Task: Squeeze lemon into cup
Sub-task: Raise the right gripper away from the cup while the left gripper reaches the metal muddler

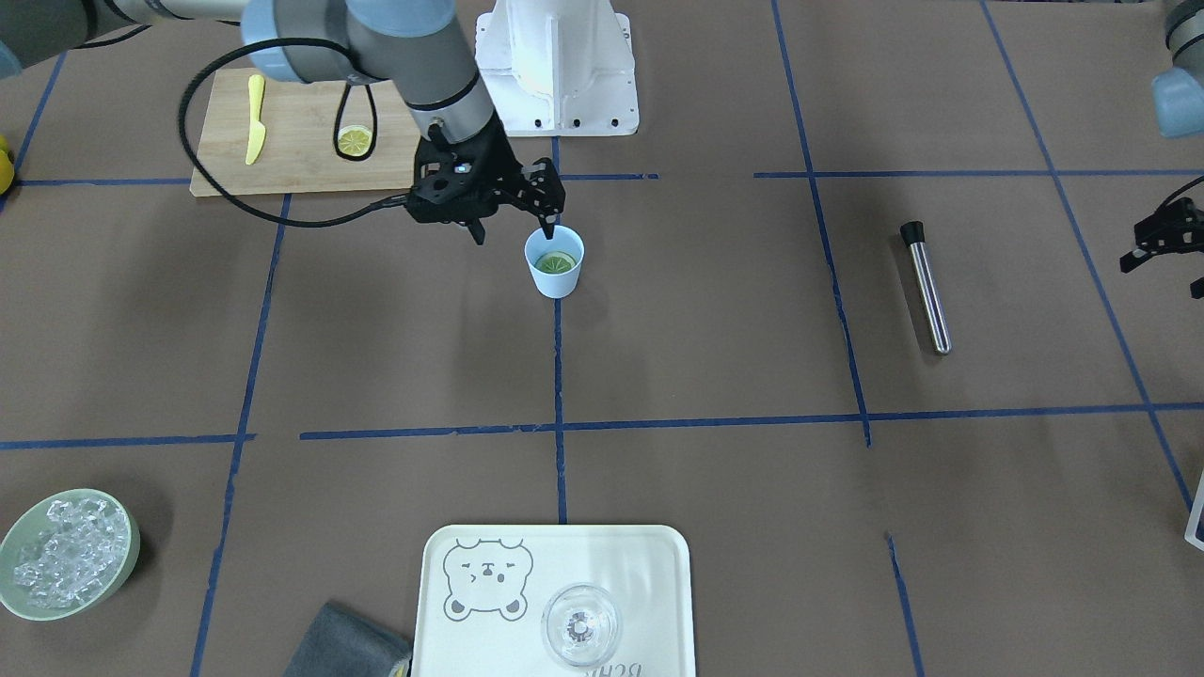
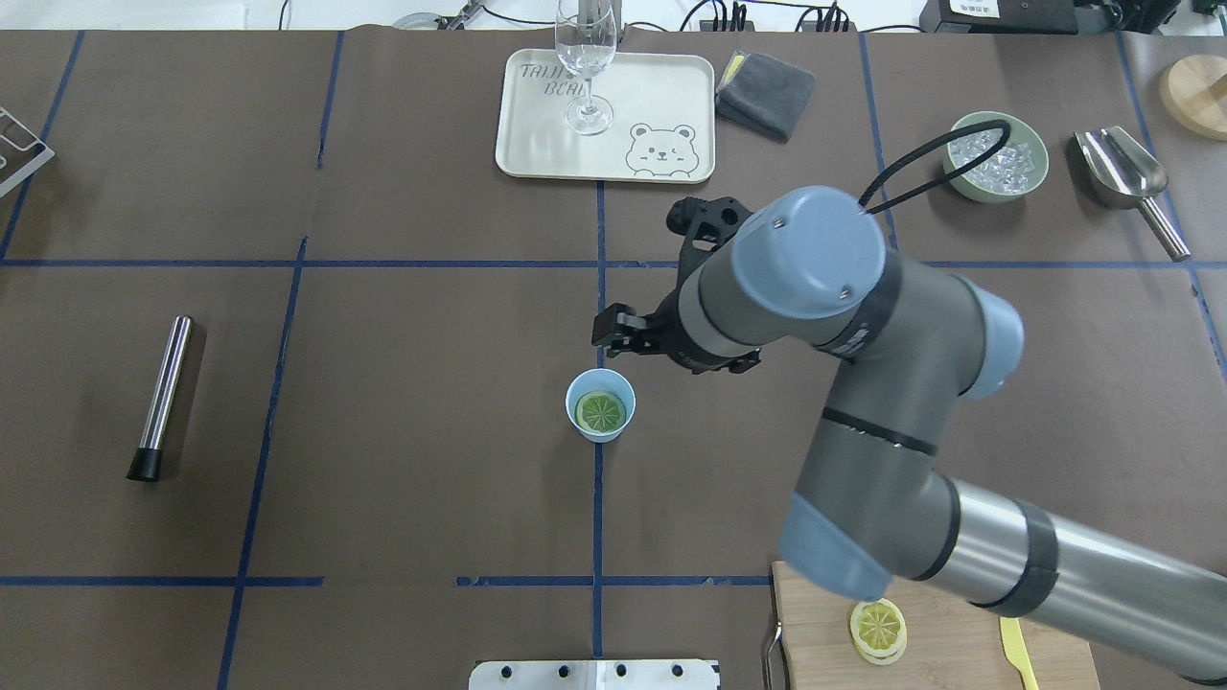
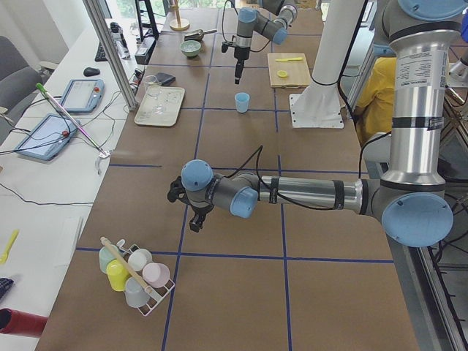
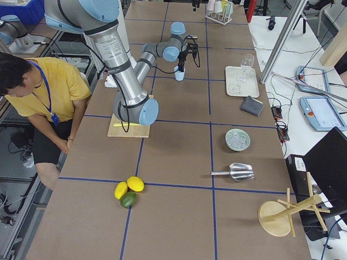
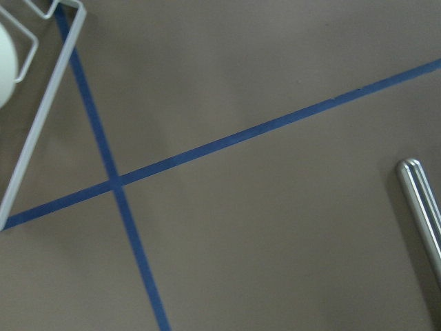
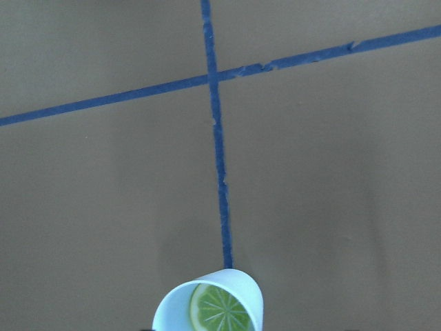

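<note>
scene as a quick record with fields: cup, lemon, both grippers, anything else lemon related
cup: upright, light blue
lemon: slice lying inside the cup, cut face up
right gripper: open, empty, fingertips well above the cup
left gripper: far from the cup; open
second slice: on the cutting board, near the yellow knife

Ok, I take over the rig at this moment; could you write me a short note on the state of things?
The right tool is open and empty, its fingers well above the cup.
The left tool looks open and empty, far from the cup.
The lemon lies flat inside the cup, mid-table. A second slice is on the board.
Done: lemon in the cup, released.
Left: no juice can be seen, so check the squeeze; then probably move the right tool away.
</note>
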### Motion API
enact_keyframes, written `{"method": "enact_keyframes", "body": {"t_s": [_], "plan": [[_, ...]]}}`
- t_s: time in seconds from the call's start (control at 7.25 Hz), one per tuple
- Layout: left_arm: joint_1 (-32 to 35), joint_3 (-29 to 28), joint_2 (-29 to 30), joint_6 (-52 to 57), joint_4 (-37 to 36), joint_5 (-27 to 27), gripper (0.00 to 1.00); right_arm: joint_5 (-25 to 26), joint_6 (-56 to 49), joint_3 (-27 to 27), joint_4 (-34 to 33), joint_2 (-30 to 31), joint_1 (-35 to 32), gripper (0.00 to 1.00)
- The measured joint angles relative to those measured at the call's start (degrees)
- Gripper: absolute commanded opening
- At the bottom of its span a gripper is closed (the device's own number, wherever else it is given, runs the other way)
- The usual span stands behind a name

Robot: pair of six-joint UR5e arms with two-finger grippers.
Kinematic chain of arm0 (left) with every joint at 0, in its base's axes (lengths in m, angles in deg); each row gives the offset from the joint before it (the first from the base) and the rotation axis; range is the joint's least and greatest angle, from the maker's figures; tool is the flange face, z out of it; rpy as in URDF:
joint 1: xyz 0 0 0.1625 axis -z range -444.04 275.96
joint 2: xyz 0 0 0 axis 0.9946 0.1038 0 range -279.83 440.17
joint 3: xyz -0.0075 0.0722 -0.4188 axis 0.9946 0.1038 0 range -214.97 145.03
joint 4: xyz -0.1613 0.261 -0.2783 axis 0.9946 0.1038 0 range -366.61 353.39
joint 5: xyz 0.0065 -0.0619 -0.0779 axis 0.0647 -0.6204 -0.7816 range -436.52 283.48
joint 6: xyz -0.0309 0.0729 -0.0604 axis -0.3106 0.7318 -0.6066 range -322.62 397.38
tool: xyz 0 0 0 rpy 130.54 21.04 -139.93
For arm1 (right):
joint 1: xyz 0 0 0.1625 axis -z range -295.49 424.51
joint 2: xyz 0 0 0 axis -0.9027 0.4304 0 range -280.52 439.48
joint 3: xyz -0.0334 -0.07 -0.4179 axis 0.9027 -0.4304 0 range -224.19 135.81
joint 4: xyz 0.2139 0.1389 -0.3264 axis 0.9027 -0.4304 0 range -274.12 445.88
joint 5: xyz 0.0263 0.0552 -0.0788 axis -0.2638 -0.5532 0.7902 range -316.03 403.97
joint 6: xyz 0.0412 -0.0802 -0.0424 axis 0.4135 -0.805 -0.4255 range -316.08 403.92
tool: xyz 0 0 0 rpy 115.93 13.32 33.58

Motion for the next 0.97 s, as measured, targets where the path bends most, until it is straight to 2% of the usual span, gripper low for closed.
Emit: {"method": "enact_keyframes", "body": {"t_s": [0.28, 0.41, 0.69, 0.97], "plan": [[-8.7, 0.1, 0.6, -20.6, 8.2, 5.4, 0.98, -7.1, -7.9, 3.2, 0.0, 7.3, -7.6, 1.0], [-12.7, 0.1, 1.3, -27.6, 9.8, 8.1, 0.98, -8.9, -10.9, 3.8, 0.1, 10.3, -10.1, 1.0], [-18.4, 0.1, 2.5, -34.9, 10.7, 10.1, 0.96, -9.8, -12.9, 4.9, 0.1, 14.4, -12.8, 1.0], [-22.5, -0.2, 3.5, -37.4, 10.7, 12.0, 0.92, -10.0, -13.3, 5.1, 0.0, 16.1, -14.2, 1.0]]}}
